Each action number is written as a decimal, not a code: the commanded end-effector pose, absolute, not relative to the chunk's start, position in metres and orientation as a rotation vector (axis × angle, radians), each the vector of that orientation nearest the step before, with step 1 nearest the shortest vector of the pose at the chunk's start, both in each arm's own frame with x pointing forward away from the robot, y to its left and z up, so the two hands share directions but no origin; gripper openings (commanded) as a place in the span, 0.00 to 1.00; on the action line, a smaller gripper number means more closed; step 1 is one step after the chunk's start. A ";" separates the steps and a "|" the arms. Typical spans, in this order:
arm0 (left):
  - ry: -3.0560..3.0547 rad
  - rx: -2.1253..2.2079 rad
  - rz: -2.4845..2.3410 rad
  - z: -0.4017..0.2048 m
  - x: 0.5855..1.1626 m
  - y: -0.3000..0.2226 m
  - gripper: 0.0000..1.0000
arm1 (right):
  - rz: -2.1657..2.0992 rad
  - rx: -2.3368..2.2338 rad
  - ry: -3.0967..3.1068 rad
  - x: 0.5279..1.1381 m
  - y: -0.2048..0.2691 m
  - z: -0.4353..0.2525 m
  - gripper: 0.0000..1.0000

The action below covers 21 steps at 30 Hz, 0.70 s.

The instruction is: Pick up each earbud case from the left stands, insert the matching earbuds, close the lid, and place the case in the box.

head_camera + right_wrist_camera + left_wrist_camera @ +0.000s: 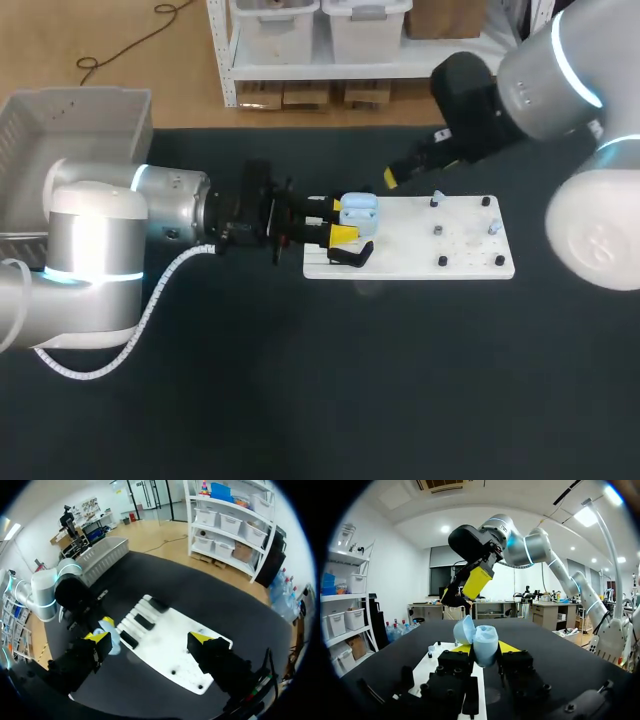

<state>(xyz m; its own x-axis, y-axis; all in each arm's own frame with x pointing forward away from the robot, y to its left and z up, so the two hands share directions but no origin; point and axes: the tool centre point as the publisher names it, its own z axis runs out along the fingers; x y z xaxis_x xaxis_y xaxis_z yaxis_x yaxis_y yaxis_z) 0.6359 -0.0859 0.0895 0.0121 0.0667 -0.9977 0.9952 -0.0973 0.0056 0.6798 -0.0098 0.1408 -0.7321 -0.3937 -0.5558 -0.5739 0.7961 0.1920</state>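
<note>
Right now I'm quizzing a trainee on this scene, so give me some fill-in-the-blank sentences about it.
The left end effector is shut on a light ___ earbud case.
The case's lid is ___.
The empty end effector above the white board belongs to the ___ arm.
In the head view the grey box is at the table's far ___ corner.
Missing: blue; open; right; left.
</note>
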 end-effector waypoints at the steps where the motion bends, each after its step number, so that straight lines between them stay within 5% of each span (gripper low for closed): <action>1: 1.203 1.332 -1.238 0.089 0.635 -0.086 0.00 | 0.376 -0.684 2.488 0.673 -0.037 0.154 1.00; 21: 1.132 1.326 -1.193 0.094 0.631 -0.085 0.00 | 0.003 -0.851 2.704 0.679 -0.114 0.111 1.00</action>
